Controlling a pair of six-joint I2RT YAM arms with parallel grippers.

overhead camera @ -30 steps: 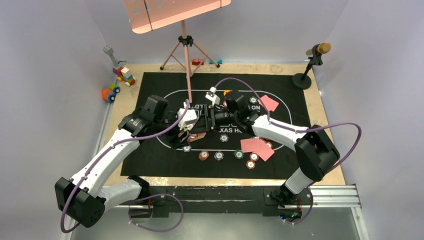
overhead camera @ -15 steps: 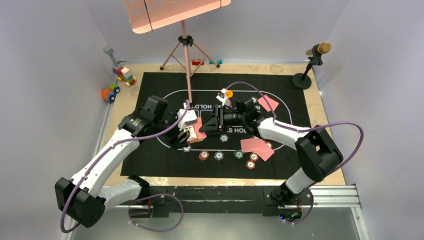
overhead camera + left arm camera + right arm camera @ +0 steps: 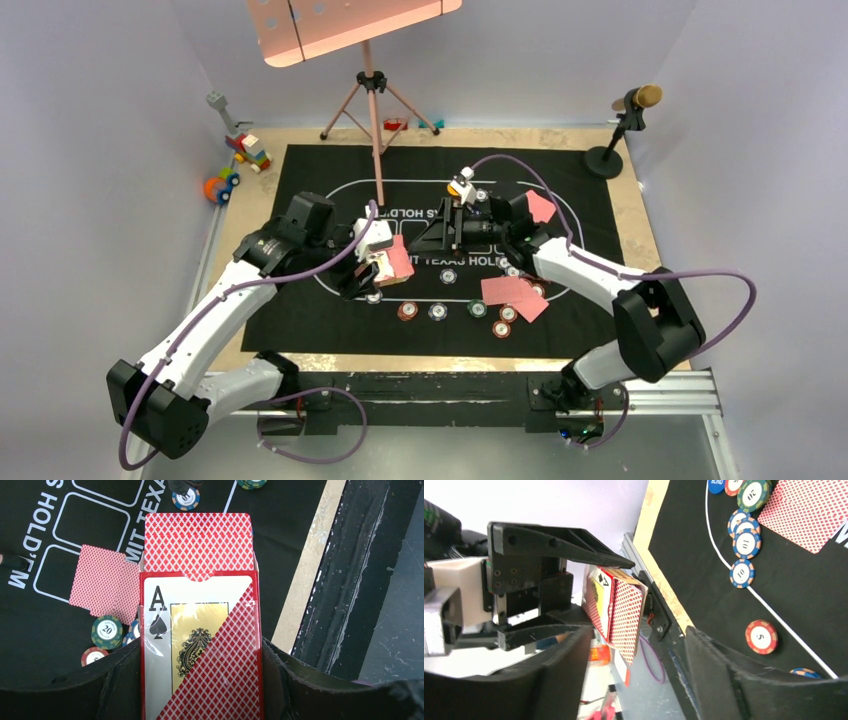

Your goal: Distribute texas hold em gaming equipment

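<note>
My left gripper (image 3: 385, 264) (image 3: 200, 680) is shut on the red card box (image 3: 399, 262) (image 3: 200, 645), which has an ace of spades on its face. Red-backed cards (image 3: 199, 540) stick out of the box's open top. My right gripper (image 3: 427, 240) (image 3: 639, 632) stands open just right of the box, with nothing between its fingers; the box (image 3: 616, 607) shows ahead of it. Loose cards (image 3: 510, 292) and another card (image 3: 540, 207) lie on the mat. Chips (image 3: 438, 311) sit in a row near the front, and more chips (image 3: 746, 542) lie beside a blue button disc (image 3: 716, 484).
The black felt mat (image 3: 300, 320) covers the table. A tripod stand (image 3: 372, 90) rises at the back centre, a microphone (image 3: 635, 100) stands back right, and toy blocks (image 3: 245, 150) lie back left. A metal rail (image 3: 660, 385) runs along the near edge.
My right gripper has drawn back to the right, away from the box. Pink card backs now show at the box's mouth. The left arm has stayed put.
</note>
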